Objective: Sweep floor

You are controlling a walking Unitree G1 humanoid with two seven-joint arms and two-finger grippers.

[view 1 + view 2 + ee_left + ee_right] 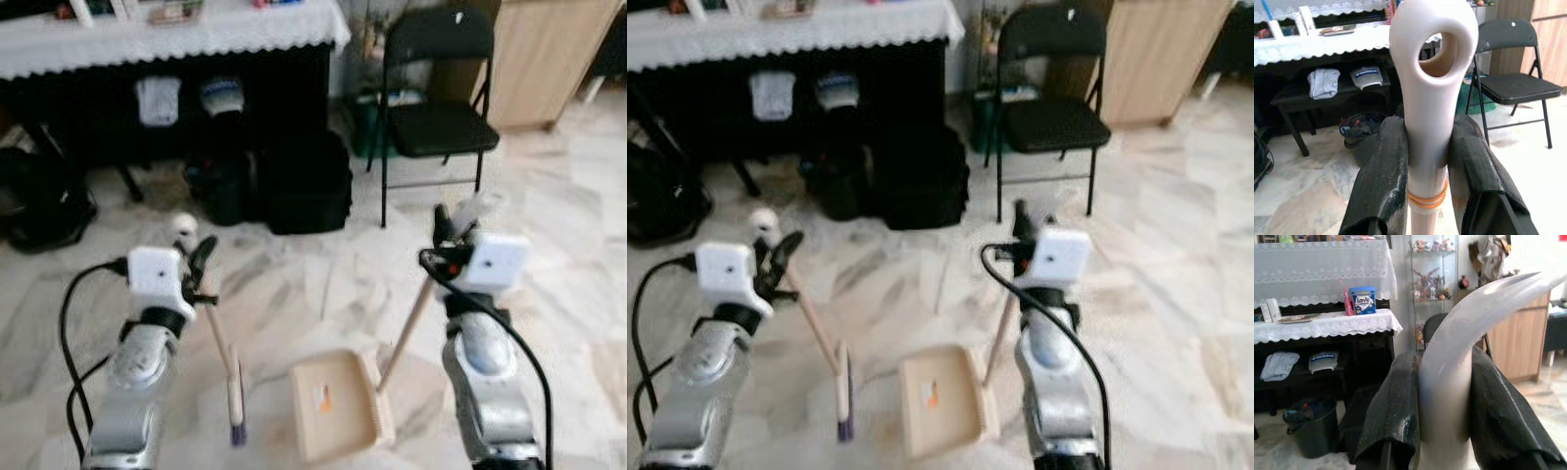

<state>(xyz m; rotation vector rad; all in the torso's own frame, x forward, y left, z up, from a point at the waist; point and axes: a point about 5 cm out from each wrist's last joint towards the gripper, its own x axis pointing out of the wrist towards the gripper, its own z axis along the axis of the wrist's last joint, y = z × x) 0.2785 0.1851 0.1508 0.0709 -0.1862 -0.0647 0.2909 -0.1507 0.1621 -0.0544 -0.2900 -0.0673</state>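
Both jaws are closed tight on handles. My left gripper (200, 266) clamps the top of the broom (223, 354), its black fingers (1382, 181) pressed against either side of the smooth, pale plastic grip, which ends in a rounded loop with an oval hole. An orange band rings the shaft just below the grip. The broom's long wooden stick slants down and inward from my left jaws to the floor (549, 225), where its narrow head with dark purple bristles touches the tiles between my arms.

My right gripper (449, 235) is shut on the dustpan handle (1459, 377), a glossy, pale, curved end piece. From there the straight wooden pole runs down and inward to the dustpan (338, 403), a shallow beige tray with raised walls, sitting flat on the floor just beside the broom head, its open mouth facing left.

Underfoot is polished marble-patterned tile. Ahead stand a black folding chair (436, 108) and a desk (196, 34) draped in white lace-edged cloth.
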